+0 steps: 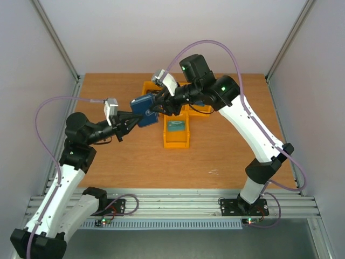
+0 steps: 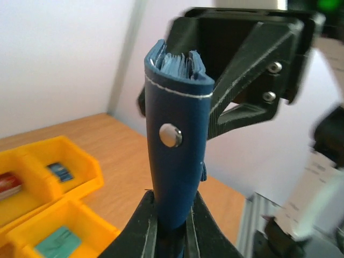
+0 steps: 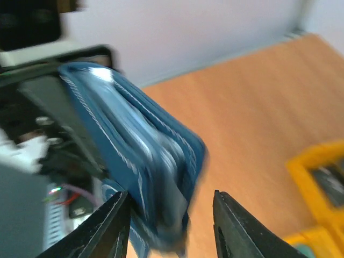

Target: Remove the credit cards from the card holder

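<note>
My left gripper [image 1: 132, 116] [image 2: 171, 207] is shut on the navy card holder [image 1: 144, 110] and holds it up in the air over the table. In the left wrist view the holder [image 2: 177, 161] stands upright, closed, with a silver snap [image 2: 171, 134]; pale blue sleeve edges [image 2: 174, 62] show at its top. My right gripper [image 1: 161, 105] [image 3: 171, 226] is open, with its jaws either side of the holder's free end [image 3: 140, 156], which is blurred. A teal card [image 1: 175, 125] lies in the front yellow bin [image 1: 176, 141].
More yellow bins [image 1: 150, 86] stand behind the holder at the table's back middle. In the left wrist view the bins [image 2: 80, 161] hold a blue card [image 2: 59, 172], a red card [image 2: 8, 183] and a teal card [image 2: 58, 242]. Bare wooden table [image 1: 226, 145] lies around them.
</note>
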Motion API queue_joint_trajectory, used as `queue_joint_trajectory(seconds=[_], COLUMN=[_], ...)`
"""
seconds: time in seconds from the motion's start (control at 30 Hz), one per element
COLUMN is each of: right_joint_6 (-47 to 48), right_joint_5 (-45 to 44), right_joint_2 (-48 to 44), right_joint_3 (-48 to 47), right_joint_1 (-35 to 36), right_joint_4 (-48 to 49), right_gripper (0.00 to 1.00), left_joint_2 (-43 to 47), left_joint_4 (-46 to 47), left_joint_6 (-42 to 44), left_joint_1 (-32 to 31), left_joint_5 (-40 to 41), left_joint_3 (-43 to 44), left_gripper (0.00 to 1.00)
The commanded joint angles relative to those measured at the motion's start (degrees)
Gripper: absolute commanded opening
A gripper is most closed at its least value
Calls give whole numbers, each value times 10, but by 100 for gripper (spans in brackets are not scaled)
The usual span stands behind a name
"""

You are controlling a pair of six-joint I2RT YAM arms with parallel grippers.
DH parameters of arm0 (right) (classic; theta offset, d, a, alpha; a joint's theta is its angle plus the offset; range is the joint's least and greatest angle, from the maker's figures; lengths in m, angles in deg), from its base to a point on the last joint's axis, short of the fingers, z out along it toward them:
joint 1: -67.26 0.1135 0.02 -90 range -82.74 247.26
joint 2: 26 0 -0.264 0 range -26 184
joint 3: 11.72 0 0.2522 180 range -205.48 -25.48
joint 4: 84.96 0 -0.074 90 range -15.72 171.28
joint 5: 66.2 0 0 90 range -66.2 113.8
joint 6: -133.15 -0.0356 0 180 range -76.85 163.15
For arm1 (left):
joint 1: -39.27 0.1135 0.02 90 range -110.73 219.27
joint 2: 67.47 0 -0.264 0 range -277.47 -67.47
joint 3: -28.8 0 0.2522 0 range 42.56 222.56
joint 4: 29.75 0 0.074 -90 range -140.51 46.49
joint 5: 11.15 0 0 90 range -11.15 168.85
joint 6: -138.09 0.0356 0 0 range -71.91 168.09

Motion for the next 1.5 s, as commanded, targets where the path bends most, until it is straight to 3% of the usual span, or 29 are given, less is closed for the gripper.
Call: queue_joint_trajectory(seconds=[0.0,0.13,0.3,0.83,1.13,1.27,1.47], right_joint_6=[-152,-161,-184,-165,-171,-172,-168], right_joint_5=[-322,-489,-506,-552,-630,-642,-665], right_joint_2=[-43,-99,-110,-4,30,37,45], right_joint_3=[60,169,226,132,105,102,101], right_joint_1=[11,101,160,180,181,181,181], right_joint_4=[88,184,259,213,142,126,117], right_gripper=[42,42,42,32,26,19,1], left_joint_2=[34,42,44,38,38,37,37], left_joint_4=[-23,-49,-54,-23,-5,5,10], left_joint_6=[-13,-18,-42,-59,-57,-60,-60], left_joint_1=[-12,-13,-24,-49,-49,-49,-49], left_joint_5=[233,298,293,280,292,296,301], left_joint_3=[-20,-24,-33,-39,-45,-50,-53], left_gripper=[0,0,0,0,0,0,0])
